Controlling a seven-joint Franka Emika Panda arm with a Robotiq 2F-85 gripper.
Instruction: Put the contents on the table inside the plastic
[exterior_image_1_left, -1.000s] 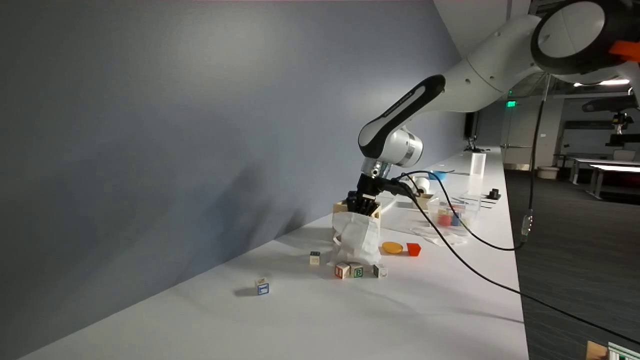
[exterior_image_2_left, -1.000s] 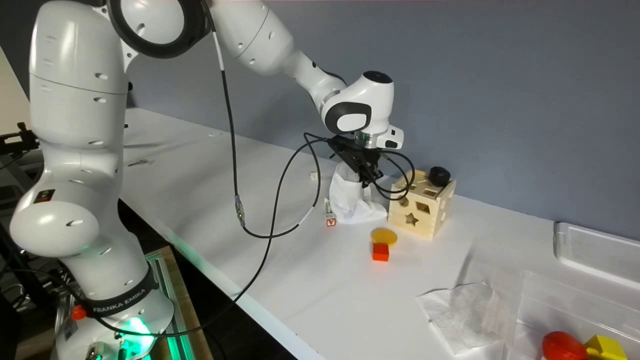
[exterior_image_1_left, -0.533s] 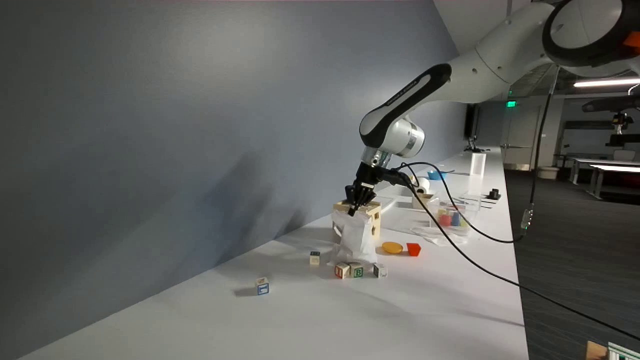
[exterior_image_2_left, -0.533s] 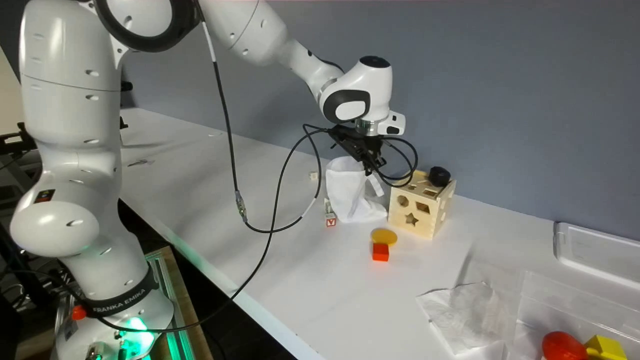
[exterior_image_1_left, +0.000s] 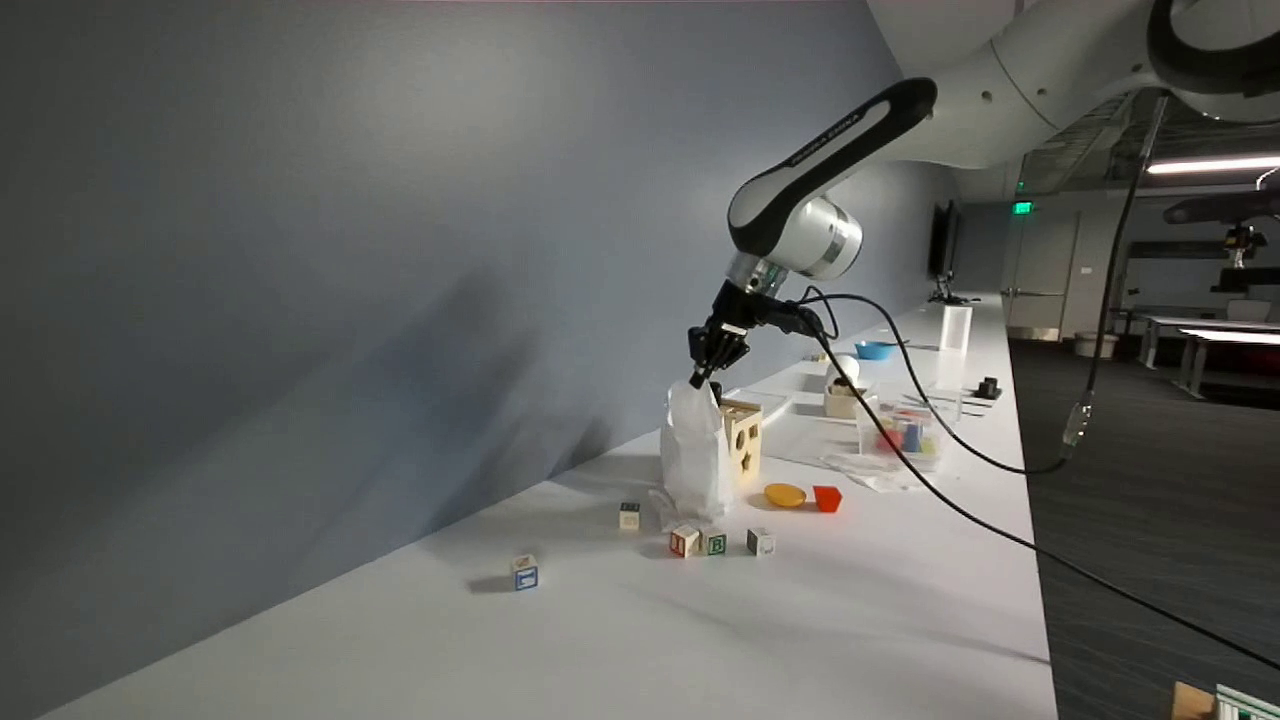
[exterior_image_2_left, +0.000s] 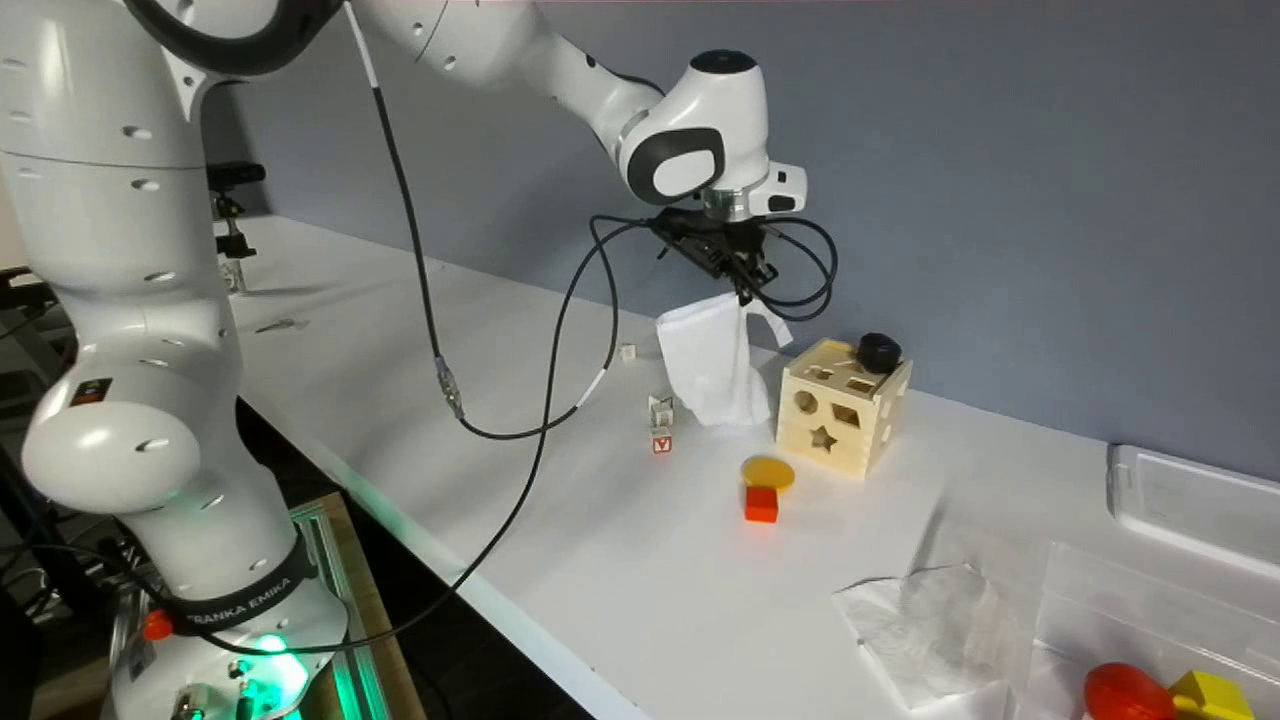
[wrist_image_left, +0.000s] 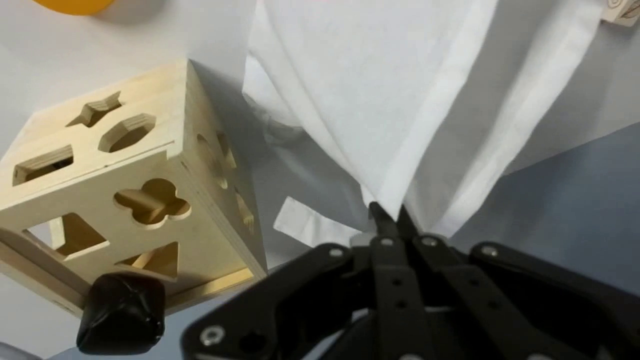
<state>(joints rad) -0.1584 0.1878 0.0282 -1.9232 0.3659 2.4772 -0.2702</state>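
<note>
Near the desk's (exterior_image_2_left: 700, 570) edge along the wall (exterior_image_2_left: 1020, 220) I see the gripper (wrist_image_left: 393, 212) pinching a white bag (exterior_image_2_left: 712, 365) by its top, wooden box (exterior_image_2_left: 822, 412) beside it

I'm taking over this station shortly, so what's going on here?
The gripper is pinching a white bag by its upper edge, holding it beside a wooden shape box. Alphabet blocks, an orange disc and a red block lie outside the bag on the table. What the bag holds, if anything, can't be seen.
</note>
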